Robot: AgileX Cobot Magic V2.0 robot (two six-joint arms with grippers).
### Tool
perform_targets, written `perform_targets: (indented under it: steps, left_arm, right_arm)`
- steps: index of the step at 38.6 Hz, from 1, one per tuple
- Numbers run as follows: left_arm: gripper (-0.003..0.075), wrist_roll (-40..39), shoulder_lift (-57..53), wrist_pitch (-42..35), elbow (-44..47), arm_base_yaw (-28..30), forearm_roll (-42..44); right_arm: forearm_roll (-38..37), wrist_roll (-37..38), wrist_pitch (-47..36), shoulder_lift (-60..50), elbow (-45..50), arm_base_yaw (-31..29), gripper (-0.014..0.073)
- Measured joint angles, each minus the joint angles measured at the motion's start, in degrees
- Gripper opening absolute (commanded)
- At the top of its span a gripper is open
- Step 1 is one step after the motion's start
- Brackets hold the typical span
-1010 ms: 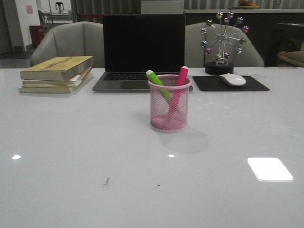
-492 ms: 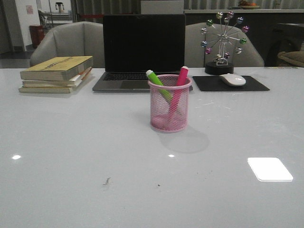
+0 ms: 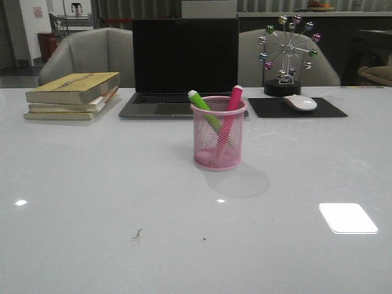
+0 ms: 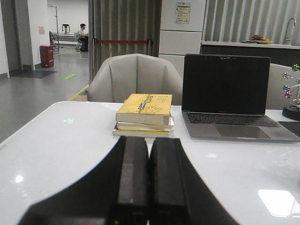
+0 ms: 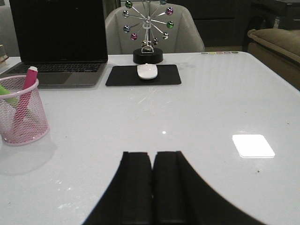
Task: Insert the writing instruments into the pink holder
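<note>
The task looks finished. Going from the left, the left end effector (image 4: 147,187) is empty, its two fingers pressed together, and it hangs over the left part of the table (image 3: 92,202), facing a stack of books (image 3: 73,96) near the far left edge. In the middle of the table, a little toward the far edge and just before the laptop (image 3: 184,67), the pink mesh holder (image 3: 218,132) stands upright. The green marker (image 3: 204,108) leans inside it on its left side, and the pink marker (image 3: 229,116) leans on its right side; both tops come out above the rim. No other writing instrument lies on the table in these views, so I judge nothing is left to insert. The right end effector (image 5: 152,187) is also pressed together and empty, over the right part of the table, well apart from the holder.
</note>
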Motion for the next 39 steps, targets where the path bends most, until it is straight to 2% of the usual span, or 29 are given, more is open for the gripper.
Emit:
perform_targets:
  steps: [9,25,39]
  left_arm:
    - [0.0092,0.63,0.00,0.56,0.00,0.36,1.20]
    - [0.0092,1.55,0.00,0.87,0.00,5.71,2.69]
    - [0.0092,1.55,0.00,0.90,0.00,5.69,2.69]
  right_arm:
    - [0.00,0.00,0.00,0.00,0.00,0.00,0.0049]
    - [0.00,0.00,0.09,0.00,0.00,0.00,0.0049]
    - [0.00,0.00,0.09,0.00,0.00,0.00,0.0049]
